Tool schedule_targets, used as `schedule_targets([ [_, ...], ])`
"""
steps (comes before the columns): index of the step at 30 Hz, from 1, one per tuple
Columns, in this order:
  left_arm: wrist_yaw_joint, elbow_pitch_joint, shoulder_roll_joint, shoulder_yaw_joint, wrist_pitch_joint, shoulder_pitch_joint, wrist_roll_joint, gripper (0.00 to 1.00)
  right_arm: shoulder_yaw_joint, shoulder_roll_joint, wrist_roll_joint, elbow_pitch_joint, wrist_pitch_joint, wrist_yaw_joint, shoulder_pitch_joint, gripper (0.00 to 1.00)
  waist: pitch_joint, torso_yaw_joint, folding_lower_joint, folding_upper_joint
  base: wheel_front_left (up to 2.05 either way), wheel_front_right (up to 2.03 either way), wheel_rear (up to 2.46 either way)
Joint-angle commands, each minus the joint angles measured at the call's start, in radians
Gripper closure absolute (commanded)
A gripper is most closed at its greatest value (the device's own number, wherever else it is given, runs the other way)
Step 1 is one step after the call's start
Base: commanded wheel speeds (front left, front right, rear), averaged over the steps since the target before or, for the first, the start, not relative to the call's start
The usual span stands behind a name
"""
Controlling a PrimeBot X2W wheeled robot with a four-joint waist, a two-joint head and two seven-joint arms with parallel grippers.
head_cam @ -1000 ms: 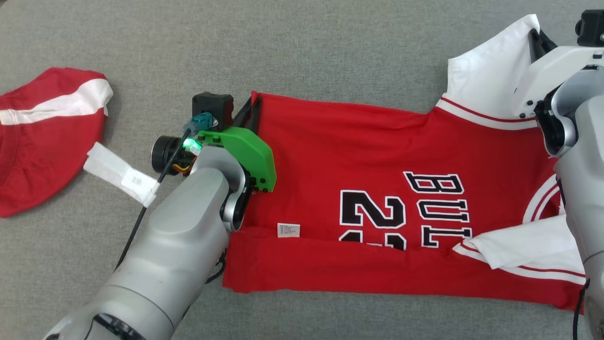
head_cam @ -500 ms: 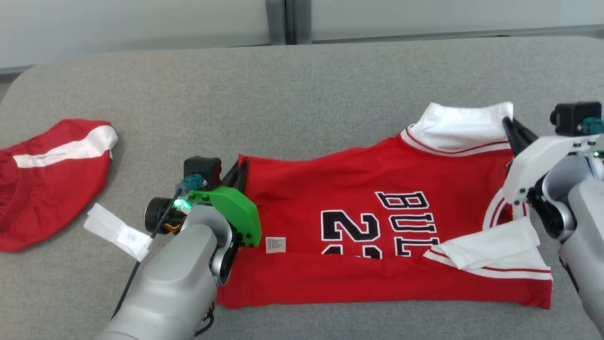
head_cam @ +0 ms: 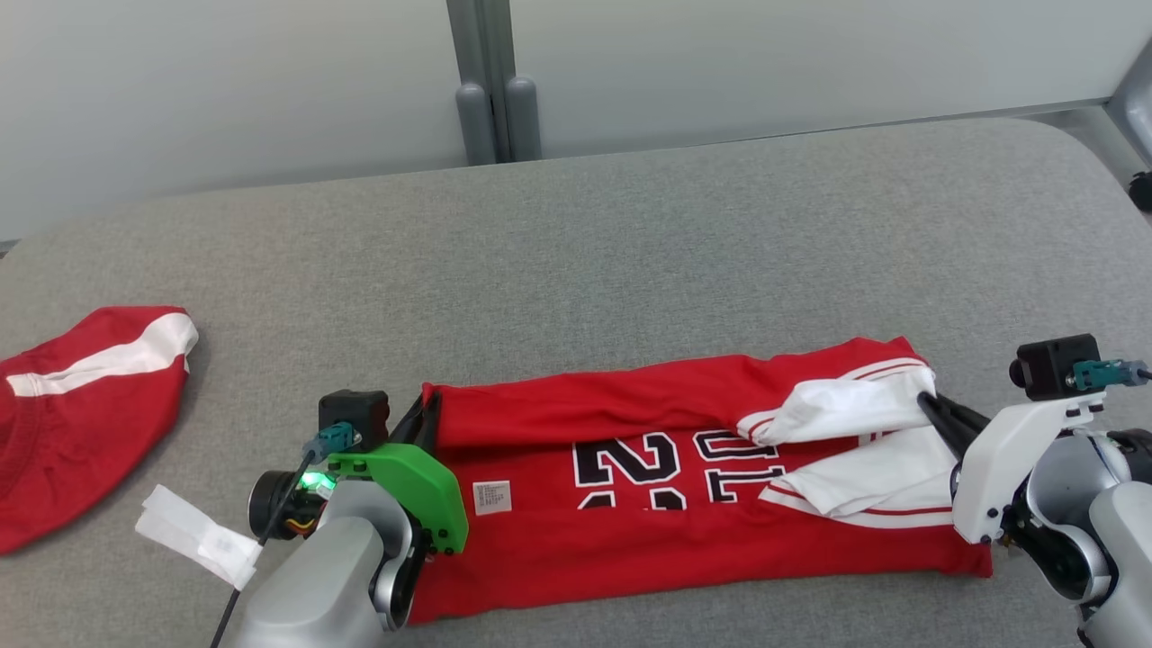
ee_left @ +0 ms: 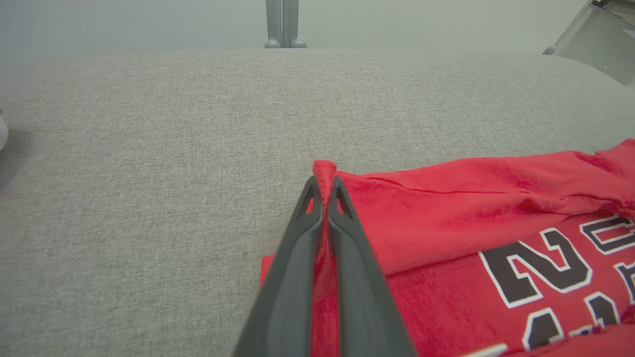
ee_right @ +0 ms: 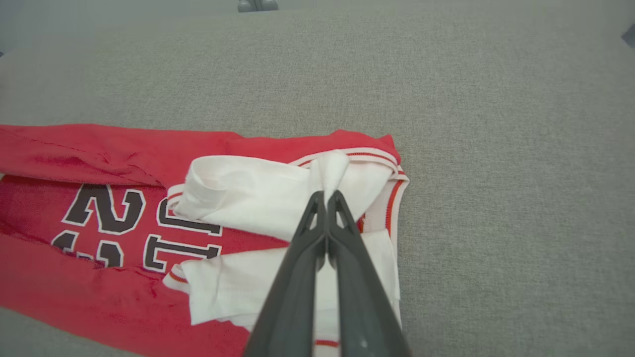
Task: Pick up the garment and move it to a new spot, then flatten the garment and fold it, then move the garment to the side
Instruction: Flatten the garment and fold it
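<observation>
Far edge of the red basketball jersey [head_cam: 630, 540] with black numbers is now flopped over the lettering that was showing a second ago.
The left gripper [head_cam: 425, 416] is clamped on the red hem corner and the right gripper [head_cam: 931, 409] is pinched tight on the white sleeve [head_cam: 837, 409]. It lies across the near middle of the grey fabric surface [head_cam: 630, 270], well apart from another red-and-white garment [head_cam: 81, 405] off left.
</observation>
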Motion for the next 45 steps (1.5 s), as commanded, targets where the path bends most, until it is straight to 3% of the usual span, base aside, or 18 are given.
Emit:
schedule_targets([
  [1,0.003,-0.007,0.008,0.014,-0.004,0.022,0.005,1.0,-0.007,-0.001,0.015,-0.02,0.016,-0.002,0.026,1.0,-0.024,-0.025,0.0001,0.0,0.0,0.0,0.0],
  [7,0.01,-0.037,0.018,0.058,-0.004,0.065,0.025,0.99,-0.018,-0.008,0.021,-0.077,0.077,-0.002,0.081,1.0,-0.039,-0.046,0.0001,0.0,0.0,0.0,0.0],
  [8,0.011,-0.045,0.019,0.07,-0.004,0.075,0.031,0.88,-0.022,-0.005,0.016,-0.083,0.082,-0.002,0.089,1.0,-0.041,-0.048,0.0001,0.0,0.0,0.0,0.0],
  [9,0.012,-0.055,0.019,0.08,-0.004,0.084,0.036,0.66,-0.021,-0.002,0.01,-0.086,0.091,-0.002,0.096,1.0,-0.043,-0.05,0.0001,0.0,0.0,0.0,0.0],
  [10,0.012,-0.062,0.02,0.088,-0.004,0.093,0.042,0.0,-0.017,0.001,0.006,-0.09,0.095,-0.002,0.102,0.6,-0.045,-0.05,0.0001,0.0,0.0,0.0,0.0],
  [11,0.013,-0.07,0.021,0.101,-0.004,0.104,0.048,0.0,-0.019,0.006,-0.001,-0.09,0.101,-0.002,0.11,0.0,-0.047,-0.051,0.0001,0.0,0.0,0.0,0.0],
  [16,0.001,-0.166,0.023,0.186,-0.004,0.177,0.084,0.0,-0.017,0.022,-0.007,-0.095,0.107,-0.002,0.141,0.0,-0.059,-0.043,0.0001,0.0,0.0,0.0,0.0],
  [22,-0.028,-0.395,0.015,0.381,-0.003,0.332,0.201,0.0,-0.053,0.016,0.012,-0.127,0.106,-0.002,0.178,0.0,-0.08,-0.02,0.0001,0.0,0.0,0.0,0.0],
  [30,-0.119,-0.663,-0.051,0.645,-0.003,0.551,0.382,0.0,-0.163,0.064,-0.024,-0.103,0.105,-0.002,0.193,0.0,-0.104,0.01,0.0001,0.0,0.0,0.0,0.0],
  [36,-0.163,-0.763,-0.084,0.74,-0.003,0.65,0.46,0.0,-0.243,0.119,-0.052,-0.01,0.124,-0.002,0.167,0.0,-0.104,0.039,0.0001,0.0,0.0,0.0,0.0],
  [45,-0.18,-0.812,-0.093,0.784,-0.003,0.711,0.499,0.0,-0.336,0.185,-0.123,0.178,0.127,-0.001,0.1,0.0,-0.084,0.082,0.0001,0.0,0.0,0.0,0.0],
])
